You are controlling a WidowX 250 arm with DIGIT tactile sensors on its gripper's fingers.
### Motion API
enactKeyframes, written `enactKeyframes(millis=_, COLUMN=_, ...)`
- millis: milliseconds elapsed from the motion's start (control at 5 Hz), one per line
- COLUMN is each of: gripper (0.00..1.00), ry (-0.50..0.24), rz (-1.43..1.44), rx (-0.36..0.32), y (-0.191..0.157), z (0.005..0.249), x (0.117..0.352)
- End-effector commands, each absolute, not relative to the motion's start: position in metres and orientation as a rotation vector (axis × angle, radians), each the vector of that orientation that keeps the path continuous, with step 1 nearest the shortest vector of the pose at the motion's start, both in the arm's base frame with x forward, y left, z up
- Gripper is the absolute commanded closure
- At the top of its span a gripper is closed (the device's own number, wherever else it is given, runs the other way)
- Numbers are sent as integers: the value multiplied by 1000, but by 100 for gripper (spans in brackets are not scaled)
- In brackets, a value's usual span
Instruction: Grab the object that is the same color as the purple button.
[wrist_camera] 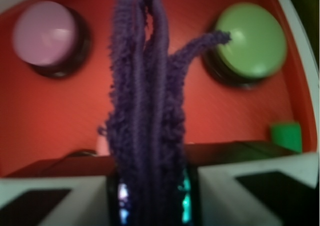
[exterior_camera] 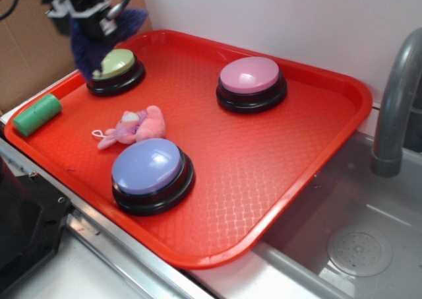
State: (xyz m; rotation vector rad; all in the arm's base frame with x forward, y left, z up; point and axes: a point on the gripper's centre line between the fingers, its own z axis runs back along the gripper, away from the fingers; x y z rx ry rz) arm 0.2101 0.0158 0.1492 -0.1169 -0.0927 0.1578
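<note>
Cloth of dark purple knit, fuzzy and limp, hangs folded in long strands from the pincer, which is closed on its upper end. One loose flap sticks out sideways. It dangles clear of the red tray, with its lower end just over the green-topped button. The arm comes in from the top left corner of the exterior view, pincer pointing down. Well below and toward the camera sits the purple button; between lies a pink plush toy.

The fuzzy dark purple cloth hangs limp above the tray; the purple button sits near its front edge.
</note>
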Motion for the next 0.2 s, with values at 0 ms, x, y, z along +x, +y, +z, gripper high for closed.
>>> enactKeyframes(millis=0, gripper=100, ry=-149, rz=-9, rx=-191, y=2, z=176, x=223)
